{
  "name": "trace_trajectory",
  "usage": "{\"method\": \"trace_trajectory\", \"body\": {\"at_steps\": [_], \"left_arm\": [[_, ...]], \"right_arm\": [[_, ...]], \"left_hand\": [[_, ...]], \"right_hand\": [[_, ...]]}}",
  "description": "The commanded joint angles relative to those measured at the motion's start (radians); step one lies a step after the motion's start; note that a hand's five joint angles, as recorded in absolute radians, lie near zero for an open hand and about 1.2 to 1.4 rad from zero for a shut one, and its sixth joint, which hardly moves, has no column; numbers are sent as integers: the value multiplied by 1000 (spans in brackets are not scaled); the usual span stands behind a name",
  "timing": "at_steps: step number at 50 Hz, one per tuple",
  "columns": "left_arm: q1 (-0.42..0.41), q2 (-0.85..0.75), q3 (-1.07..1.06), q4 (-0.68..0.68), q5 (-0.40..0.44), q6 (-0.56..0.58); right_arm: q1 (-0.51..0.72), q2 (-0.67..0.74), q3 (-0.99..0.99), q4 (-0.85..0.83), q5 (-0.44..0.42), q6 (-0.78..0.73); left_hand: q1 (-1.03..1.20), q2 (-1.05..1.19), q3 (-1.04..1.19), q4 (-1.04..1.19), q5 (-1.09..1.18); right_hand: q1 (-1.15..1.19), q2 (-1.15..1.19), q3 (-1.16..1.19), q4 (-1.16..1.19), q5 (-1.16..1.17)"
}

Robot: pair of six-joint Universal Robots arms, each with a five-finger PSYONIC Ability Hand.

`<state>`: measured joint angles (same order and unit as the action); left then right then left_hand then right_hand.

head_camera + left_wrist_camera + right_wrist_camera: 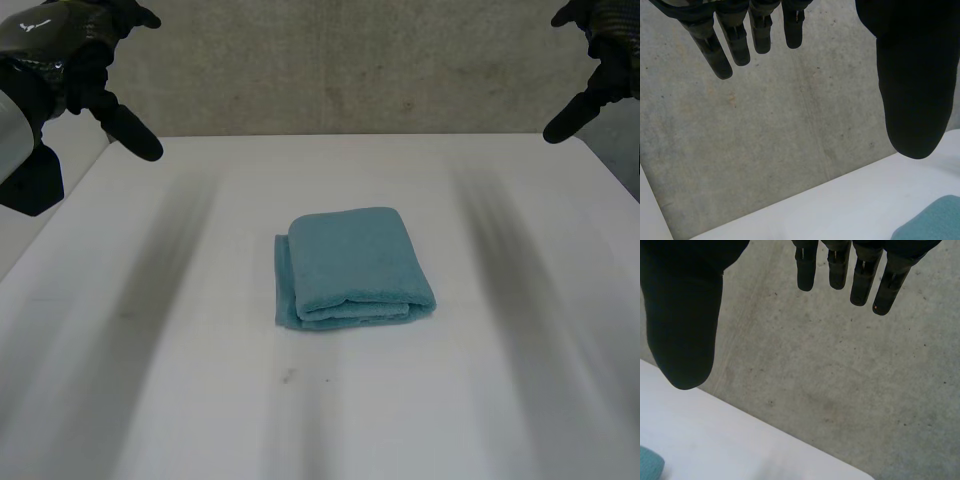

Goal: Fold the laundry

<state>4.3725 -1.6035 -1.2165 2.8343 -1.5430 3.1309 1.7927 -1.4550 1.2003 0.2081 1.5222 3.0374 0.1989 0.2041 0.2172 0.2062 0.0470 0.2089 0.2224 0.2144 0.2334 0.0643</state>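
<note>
Lying folded on the table (180, 380): one teal towel (352, 265); left hand (85, 55) and right hand (608, 55) hang released.

The black right hand (685, 315) hangs with straight fingers (860, 282) held well apart from its broad thumb, against a grey speckled concrete surface (840, 375). Past the thumb tip lies the smooth white worktop (740, 445), bearing one corner of a teal terry towel (649, 463).
</note>
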Motion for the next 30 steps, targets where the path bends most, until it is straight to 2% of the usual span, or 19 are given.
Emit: {"method": "trace_trajectory", "body": {"at_steps": [1,30], "left_arm": [[-13,-4,-37,10,1,2],[-16,8,-100,91,0,2]], "right_arm": [[1,5,16,10,-5,-42],[7,-1,50,-1,-5,-71]], "left_hand": [[-24,-30,-43,-32,-47],[-24,-30,-43,-32,-47]], "right_hand": [[-34,-48,-40,-59,-64],[-34,-48,-40,-59,-64]]}}
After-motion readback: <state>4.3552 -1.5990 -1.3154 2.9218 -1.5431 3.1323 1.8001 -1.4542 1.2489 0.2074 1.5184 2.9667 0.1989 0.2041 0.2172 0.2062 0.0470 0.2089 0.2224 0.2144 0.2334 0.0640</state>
